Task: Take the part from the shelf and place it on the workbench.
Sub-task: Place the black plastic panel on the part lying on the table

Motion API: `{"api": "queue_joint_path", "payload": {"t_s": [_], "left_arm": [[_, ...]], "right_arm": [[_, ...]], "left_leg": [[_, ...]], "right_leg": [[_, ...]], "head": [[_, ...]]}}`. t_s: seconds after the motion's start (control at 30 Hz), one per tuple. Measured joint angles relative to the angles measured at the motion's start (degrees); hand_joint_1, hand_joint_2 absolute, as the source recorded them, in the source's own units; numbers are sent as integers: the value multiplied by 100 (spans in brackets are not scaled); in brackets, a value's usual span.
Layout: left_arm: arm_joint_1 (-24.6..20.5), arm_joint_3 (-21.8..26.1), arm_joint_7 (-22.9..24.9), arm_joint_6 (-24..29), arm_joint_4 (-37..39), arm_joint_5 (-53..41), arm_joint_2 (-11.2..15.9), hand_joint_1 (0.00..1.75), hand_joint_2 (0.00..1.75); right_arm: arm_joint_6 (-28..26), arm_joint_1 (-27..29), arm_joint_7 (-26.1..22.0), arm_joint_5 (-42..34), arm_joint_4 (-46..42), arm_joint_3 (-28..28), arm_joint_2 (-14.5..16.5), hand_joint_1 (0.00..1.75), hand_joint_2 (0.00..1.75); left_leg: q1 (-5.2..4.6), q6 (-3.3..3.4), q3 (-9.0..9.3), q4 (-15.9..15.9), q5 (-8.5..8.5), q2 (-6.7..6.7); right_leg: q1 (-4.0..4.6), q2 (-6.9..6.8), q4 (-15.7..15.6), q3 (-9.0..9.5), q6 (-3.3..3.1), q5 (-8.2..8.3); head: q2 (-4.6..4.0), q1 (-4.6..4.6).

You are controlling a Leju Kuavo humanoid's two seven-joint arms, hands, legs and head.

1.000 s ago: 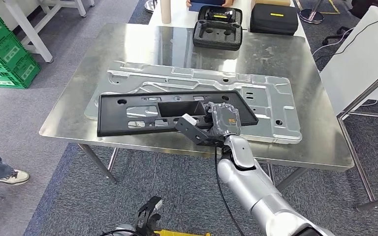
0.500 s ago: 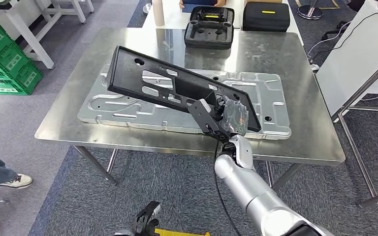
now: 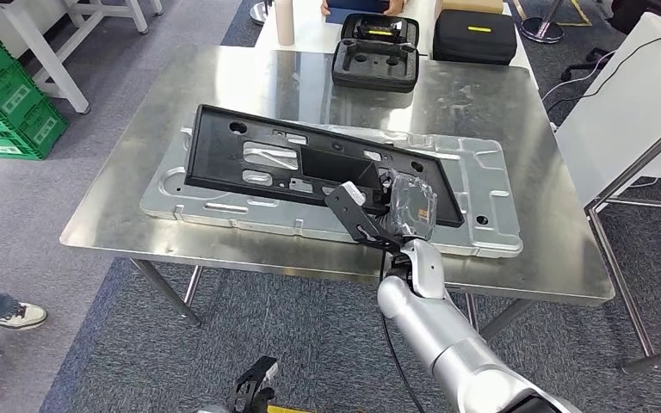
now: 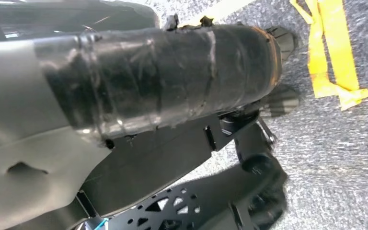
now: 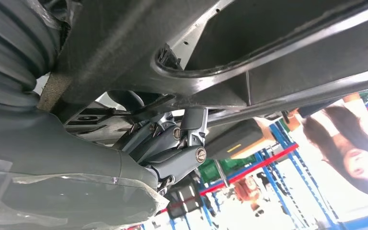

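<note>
The right hand (image 3: 404, 209) gripped the long black plastic panel (image 3: 310, 168) by its near end, fingers clamped on it, holding it tilted above the stamped metal sheet (image 3: 482, 176) on the worktop (image 3: 241, 77), apparently for lowering.

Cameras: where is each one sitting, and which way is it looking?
Head view: high on the robot, looking forward and down at the steel workbench; silver right arm and right hand show.
Left wrist view: hanging arm, facing carpet and yellow tape.
Right wrist view: behind the right hand, looking up under the black part.
Shared: head and right wrist views both show the black part.
</note>
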Motion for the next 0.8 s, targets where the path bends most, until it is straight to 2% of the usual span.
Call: {"api": "queue_joint_path", "payload": {"t_s": [0.03, 0.07, 0.1, 0.13, 0.17, 0.23, 0.3, 0.37, 0.43, 0.47, 0.5, 0.53, 0.6, 0.63, 0.67, 0.7, 0.73, 0.8], "left_arm": [[7, 0, 7, -1, 0, 0, -10, 0, 0], [22, -1, 11, 0, 0, 0, -20, 0, 0], [40, -1, 13, 1, 0, 0, -31, 0, 0], [56, -1, 13, 1, 0, -1, -41, 0, 0], [67, -1, 13, 2, 0, -1, -51, 0, 0], [67, -1, 17, 1, -1, -1, -70, 0, 0], [46, -1, 26, 1, -2, -1, -85, 0, 0], [38, -1, 28, 1, -3, -2, -90, 0, 0], [44, -1, 22, 1, -5, -2, -84, 0, 0], [40, -1, 22, 2, -6, -2, -79, 0, 0], [32, -1, 25, 2, -7, -2, -74, 0, 0], [29, -1, 29, 2, -7, -2, -70, 0, 0], [52, -1, 35, 1, -6, -2, -66, 0, 0], [70, -1, 36, 2, -6, -2, -64, 0, 0], [81, -1, 36, 2, -5, -2, -64, 0, 0], [86, -1, 37, 3, -5, -2, -62, 0, 0], [88, -2, 37, 4, -5, -2, -58, 0, 0], [108, -2, 45, 4, -4, -3, -46, 0, 0]], "right_arm": [[0, 16, 0, 74, 0, 1, -9, 175, 175], [0, 42, 0, 140, 0, 2, -22, 175, 175], [0, 69, -1, 202, 0, 2, -36, 175, 175], [0, 89, -1, 269, -1, 3, -47, 175, 175], [0, 99, -1, 329, -4, 3, -54, 175, 175], [0, 98, -15, 452, -26, -1, -61, 175, 175], [0, 93, -35, 545, -56, -8, -70, 175, 175], [-1, 97, -40, 586, -92, -18, -78, 175, 175], [-2, 100, -40, 605, -132, -32, -80, 175, 175], [-3, 94, -40, 613, -144, -38, -80, 175, 175], [-4, 88, -43, 618, -155, -41, -78, 175, 175], [-4, 90, -45, 620, -161, -44, -78, 175, 175], [-4, 120, -46, 625, -162, -46, -80, 175, 175], [-4, 144, -50, 641, -162, -48, -82, 175, 175], [-4, 165, -62, 674, -163, -52, -82, 175, 175], [-4, 177, -85, 723, -167, -60, -80, 175, 175], [-4, 184, -115, 784, -172, -73, -76, 175, 175], [-4, 190, -173, 897, -175, -116, -66, 175, 175]], "left_leg": [[1, 5, 26, 1, -29, 0], [2, 4, 64, 1, -67, -2], [4, -3, 116, 2, -111, -5], [5, -12, 181, 2, -160, -9], [6, -25, 249, 1, -208, -13], [2, -62, 380, -4, -314, -14], [-4, -117, 456, -41, -396, -21], [-5, -181, 515, -74, -385, -29], [-3, -239, 563, 18, -337, -22], [-1, -258, 493, 200, -318, -15], [1, -269, 343, 484, -335, -8], [1, -272, 96, 856, -403, 0], [-2, -272, -445, 1479, -711, 1], [-3, -266, -640, 1595, -869, 1], [-4, -256, -747, 1532, -924, 2], [-7, -237, -779, 1317, -829, 2], [-14, -211, -757, 987, -549, 3], [-46, -151, -690, 308, 201, 11]], "right_leg": [[-14, -6, 398, -255, 29, -120], [-24, -11, 689, -475, 45, -174], [-28, -14, 781, -601, 46, -128], [-31, -15, 649, -617, 36, 24], [-32, -15, 364, -547, 19, 233], [-24, -15, -446, -265, -36, 724], [4, -15, -917, -60, -100, 817], [25, -9, -1012, 36, -174, 691], [12, -1, -1088, 191, -258, 696], [4, -1, -1113, 287, -295, 663], [-2, 0, -1129, 386, -323, 624], [0, 1, -1138, 469, -342, 564], [16, 8, -1141, 622, -365, 426], [25, 16, -1141, 711, -370, 349], [35, 23, -1141, 813, -374, 268], [44, 28, -1141, 925, -374, 183], [53, 30, -1143, 1036, -371, 94], [80, 44, -1126, 1229, -337, -89]], "head": [[0, 3], [0, 3], [0, 5], [0, 5], [0, 5], [0, 7], [0, 10], [0, 7], [0, -5], [0, -16], [0, -30], [0, -42], [0, -54], [0, -55], [0, -55], [0, -56], [0, -57], [0, -57]]}}
